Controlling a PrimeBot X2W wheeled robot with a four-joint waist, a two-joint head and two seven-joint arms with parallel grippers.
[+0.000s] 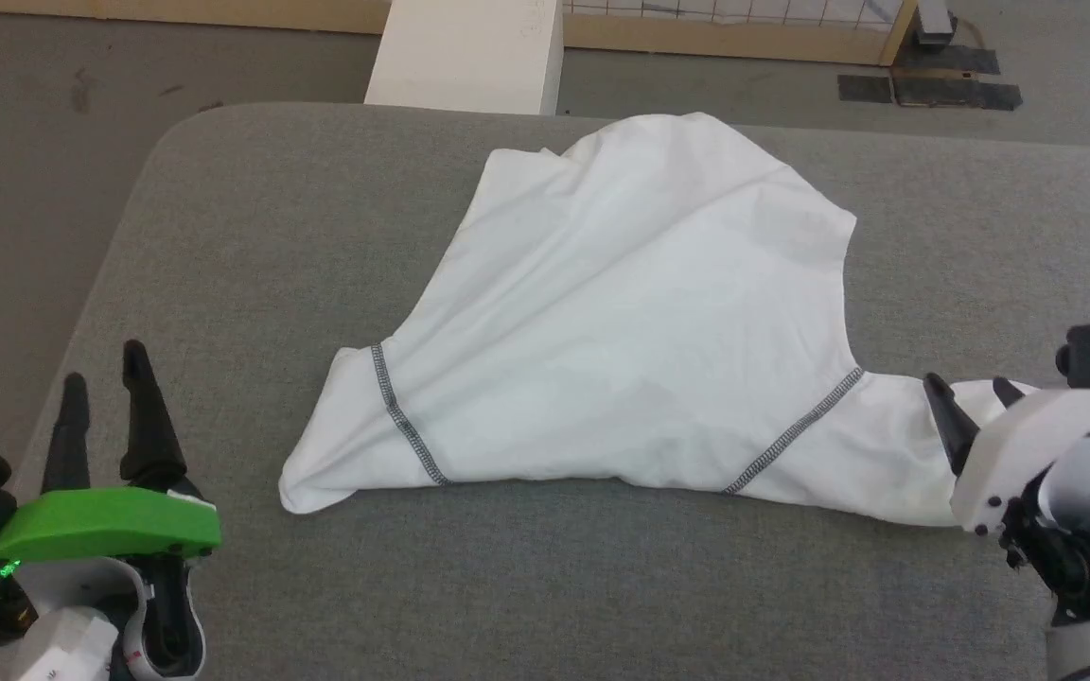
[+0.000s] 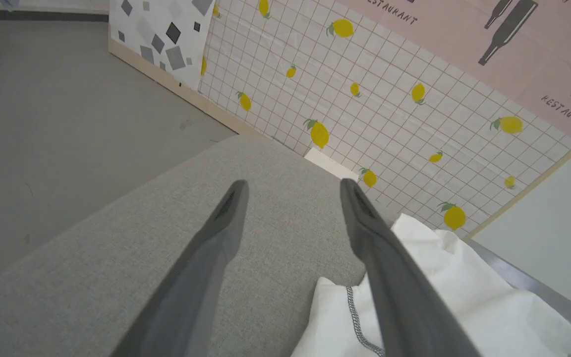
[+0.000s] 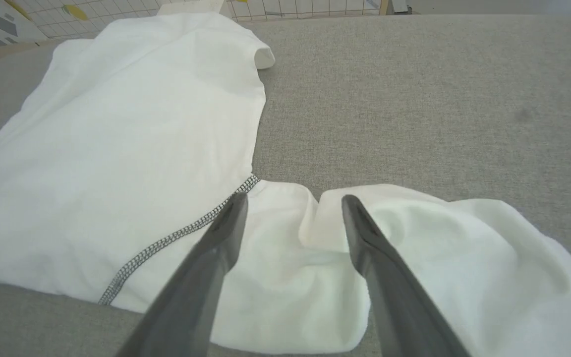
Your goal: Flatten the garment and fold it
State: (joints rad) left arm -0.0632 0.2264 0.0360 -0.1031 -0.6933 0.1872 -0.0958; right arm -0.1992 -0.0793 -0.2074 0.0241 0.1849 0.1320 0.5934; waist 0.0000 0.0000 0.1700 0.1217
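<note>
At the near left corner of the grey fabric surface, the left pincer stands with its two dark fingers spread apart and nothing between them. Its own wrist view shows the left pincer above bare grey cloth, with the garment's left end just beside the right-hand finger. Beyond the left edge is grey floor.

Past the far edge, left of the middle, a white rectangular box stands against the surface. Behind it runs a wood-framed grid panel, which the left wrist view shows printed with lemons.

The garment, a white thin shirt, lies across the middle and right of the surface, rumpled and unfolded. Its body rises in a creased hump toward the far edge. One dark zigzag seam crosses its short, bunched left end, and another marks the shoulder on the right. From there a sleeve trails toward the near right edge.

The right pincer is over that sleeve, its jaws wide apart. In its wrist view, the right pincer straddles a crease in the sleeve cloth. Whether the tips touch the fabric cannot be told, and nothing is clamped. Dark patches lie on the floor beyond the far right.
</note>
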